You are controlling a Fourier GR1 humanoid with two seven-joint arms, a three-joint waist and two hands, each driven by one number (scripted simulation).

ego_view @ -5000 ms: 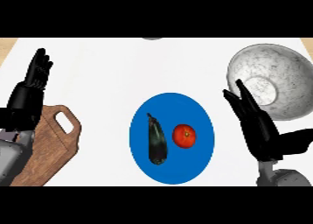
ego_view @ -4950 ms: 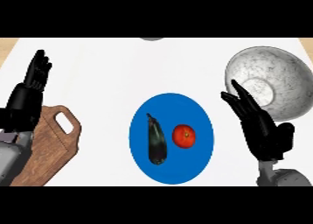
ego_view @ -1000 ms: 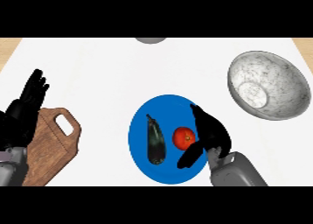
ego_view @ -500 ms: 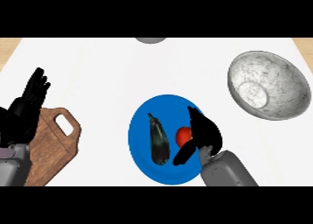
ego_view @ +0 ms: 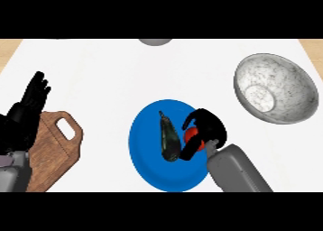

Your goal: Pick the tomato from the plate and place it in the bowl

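Head view: right robot hand (ego_view: 205,131) curls around the tomato (ego_view: 191,134) on the plate (ego_view: 149,153); bowl (ego_view: 276,94) at two o'clock; left robot hand (ego_view: 24,117) rests open.

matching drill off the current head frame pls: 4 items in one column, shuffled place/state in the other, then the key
Items
1. tomato
2. eggplant
3. bowl
4. left hand

Place or state
A. open, fingers up, at the view's left above the wooden cutting board
B. grey speckled, nothing in it, at the upper right
C. dark, lying on the blue plate, not held
D. red, on the plate, with the right hand curled round it

Pairs: 1-D, 2-C, 3-B, 4-A
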